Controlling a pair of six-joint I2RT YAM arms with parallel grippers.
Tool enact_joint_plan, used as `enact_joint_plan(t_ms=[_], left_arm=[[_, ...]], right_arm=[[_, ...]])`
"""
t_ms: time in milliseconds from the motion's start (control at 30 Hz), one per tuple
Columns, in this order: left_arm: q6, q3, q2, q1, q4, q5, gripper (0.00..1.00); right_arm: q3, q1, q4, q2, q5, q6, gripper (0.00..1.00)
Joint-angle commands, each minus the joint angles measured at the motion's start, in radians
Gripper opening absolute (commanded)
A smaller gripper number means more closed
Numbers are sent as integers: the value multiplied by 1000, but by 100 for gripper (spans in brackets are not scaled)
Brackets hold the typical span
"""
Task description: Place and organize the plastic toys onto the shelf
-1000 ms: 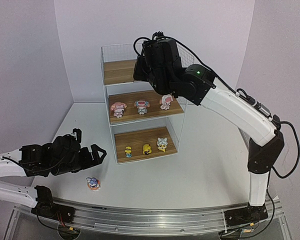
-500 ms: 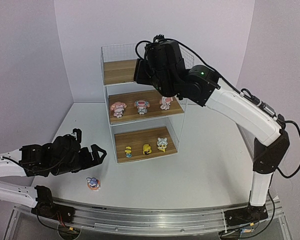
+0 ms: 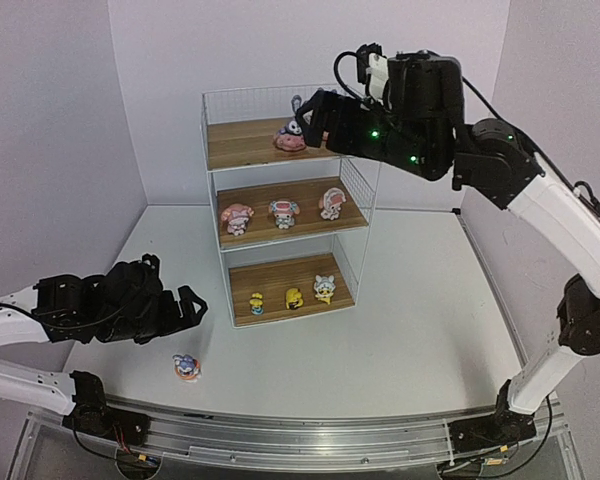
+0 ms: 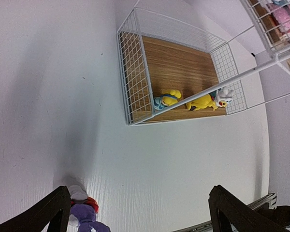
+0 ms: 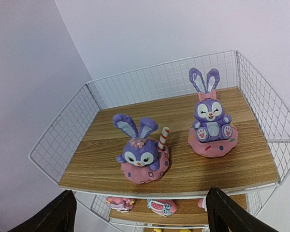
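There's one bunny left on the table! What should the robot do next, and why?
Probably lower the open left tool over the purple bunny on the table and close on it. It is the last toy off the shelf, and the top board holds only two bunnies.

Pale lilac walls [image 3: 50, 120] close the space in on three sides — plain and bare. The counter [image 3: 420, 320] is white with a faint grain, under soft, even light that leaves only blurred grey shadows. Along its near edge runs a silver metal rail [image 3: 310, 438] — dull and ridged.
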Motion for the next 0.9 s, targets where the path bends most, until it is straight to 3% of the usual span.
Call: enact_joint_plan(t_ms=[0, 200, 867], left_arm=[[-72, 27, 39, -3, -126, 33, 100], [-92, 3, 42, -3, -121, 50, 100], [-93, -36, -6, -3, -78, 66, 100]], right_arm=[[-46, 1, 15, -78, -138, -20, 91], [-38, 2, 16, -46, -105, -33, 94], [204, -18, 19, 211, -15, -119, 97]])
